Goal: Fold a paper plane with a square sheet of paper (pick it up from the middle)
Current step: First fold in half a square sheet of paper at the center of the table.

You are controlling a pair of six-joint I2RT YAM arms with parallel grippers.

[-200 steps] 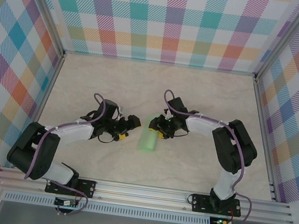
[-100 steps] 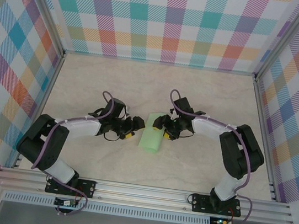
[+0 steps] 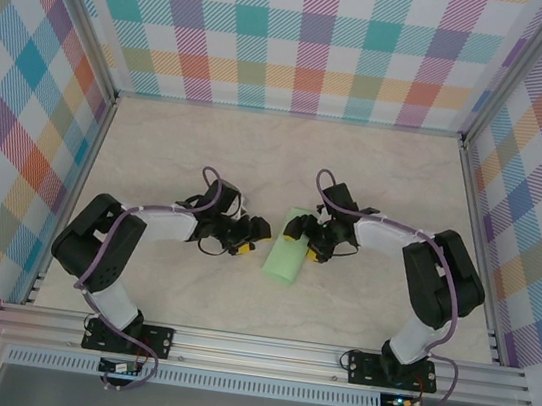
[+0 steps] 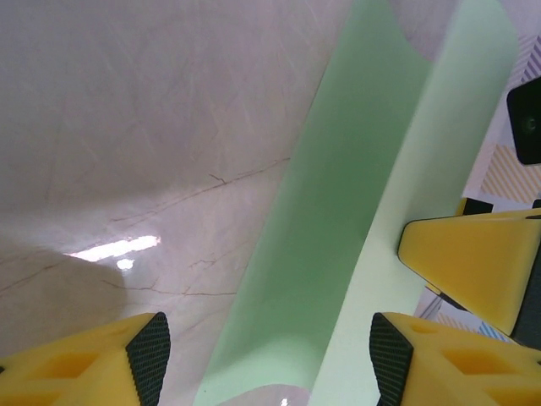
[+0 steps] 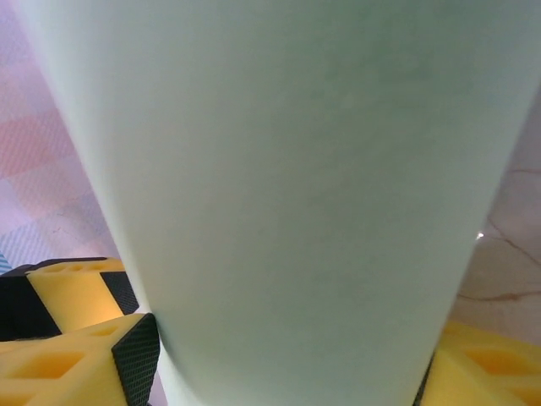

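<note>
The square sheet of paper point(image 3: 284, 257) is pale green and lies doubled over into a long curved strip on the table's middle. My left gripper point(image 3: 255, 233) reaches its left edge, and my right gripper point(image 3: 299, 235) sits at its far right end. In the left wrist view the left gripper point(image 4: 269, 359) is open. The paper's raised fold point(image 4: 338, 237) runs between the pads, near the right one and well clear of the left one. In the right wrist view the paper's bulge point(image 5: 279, 169) spans the wide-set jaws of the right gripper point(image 5: 283, 372), which is open.
The marble-patterned table point(image 3: 207, 154) is walled by checked panels on three sides. An aluminium rail point(image 3: 261, 348) with both arm bases runs along the near edge. A yellow finger of the right gripper point(image 4: 473, 262) shows just beyond the paper in the left wrist view.
Both grippers and the paper have shifted right. The left jaws have narrowed around the paper's edge, while the right jaws have widened.
</note>
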